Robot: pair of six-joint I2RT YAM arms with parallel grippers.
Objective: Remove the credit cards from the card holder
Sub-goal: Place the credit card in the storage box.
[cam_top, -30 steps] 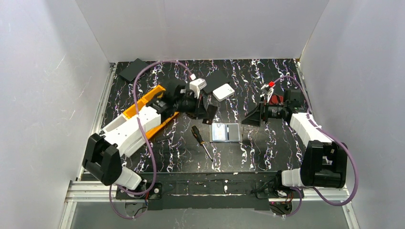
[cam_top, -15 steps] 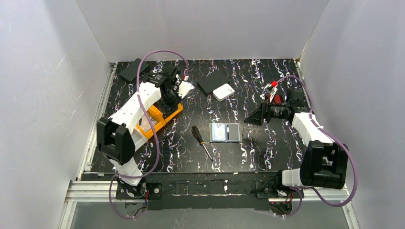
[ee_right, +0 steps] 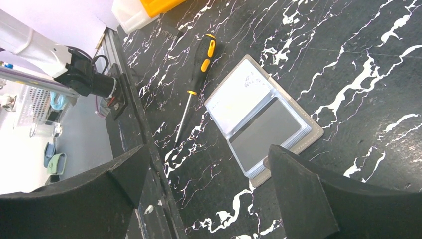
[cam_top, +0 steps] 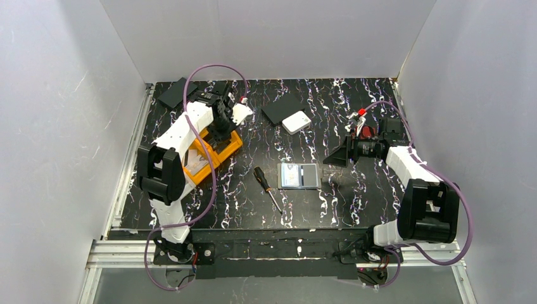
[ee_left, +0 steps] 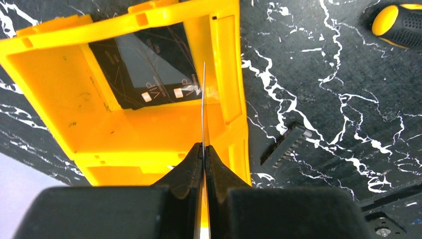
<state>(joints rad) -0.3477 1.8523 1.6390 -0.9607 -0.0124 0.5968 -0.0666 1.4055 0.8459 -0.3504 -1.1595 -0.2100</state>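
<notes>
Marbled table; card holder ahead of right fingers

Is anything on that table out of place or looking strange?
Nothing looks spilled or broken. The orange tray sits askew on the table, with a small black toothed strip lying loose beside it. The left tool pinches a thin card edge-on over that tray; the card holder lies open and flat.
</notes>
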